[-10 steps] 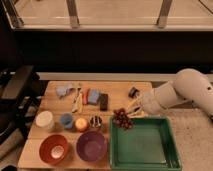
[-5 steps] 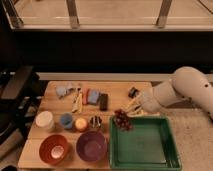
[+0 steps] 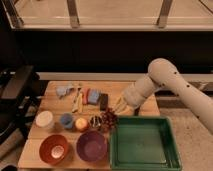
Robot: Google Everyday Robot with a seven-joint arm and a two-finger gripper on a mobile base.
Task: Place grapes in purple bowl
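Note:
The grapes (image 3: 108, 120), a small dark red bunch, are at the green tray's top left corner, right next to a small can. My gripper (image 3: 118, 107) is at the end of the white arm, reaching in from the right, just above and right of the grapes and close against them. The purple bowl (image 3: 91, 145) stands empty at the front of the wooden table, below and left of the grapes, beside the orange-red bowl (image 3: 54, 148).
A green tray (image 3: 145, 156) fills the table's right front. A white cup (image 3: 44, 120), a small blue cup (image 3: 66, 120), an orange fruit (image 3: 81, 123) and a can (image 3: 95, 121) stand in a row. Sponges and utensils lie behind (image 3: 93, 96). A dark chair stands at the left (image 3: 17, 87).
My arm has shifted a little to the left, and the grapes at the gripper's tip now sit slightly further left, nearer the can.

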